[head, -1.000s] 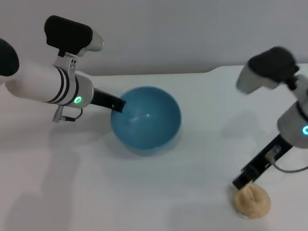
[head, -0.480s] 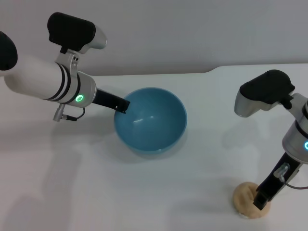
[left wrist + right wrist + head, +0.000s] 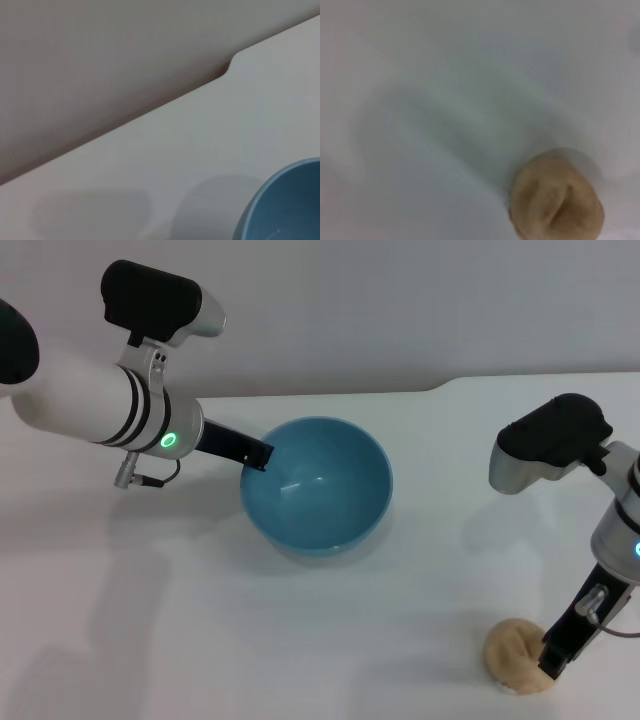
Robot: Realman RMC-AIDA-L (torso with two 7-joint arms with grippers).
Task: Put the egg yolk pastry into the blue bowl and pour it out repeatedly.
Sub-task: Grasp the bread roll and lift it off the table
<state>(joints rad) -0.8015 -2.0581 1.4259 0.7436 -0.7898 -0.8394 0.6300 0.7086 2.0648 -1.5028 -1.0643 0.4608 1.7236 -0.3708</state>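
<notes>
Near front right corner of white table (image 3: 400, 640), small lumpy tan egg yolk pastry (image 3: 515, 668) sits, well apart from round shiny blue bowl (image 3: 318, 483). Right gripper (image 3: 556, 660) hovers above pastry's right side; no grip. Left gripper (image 3: 254, 455) at bowl's left rim, seems pinched on it.

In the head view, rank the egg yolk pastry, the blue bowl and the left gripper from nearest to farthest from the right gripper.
1. Egg yolk pastry, right beside the right gripper.
2. Blue bowl, mid-table.
3. Left gripper, at the bowl's far-left rim.
</notes>
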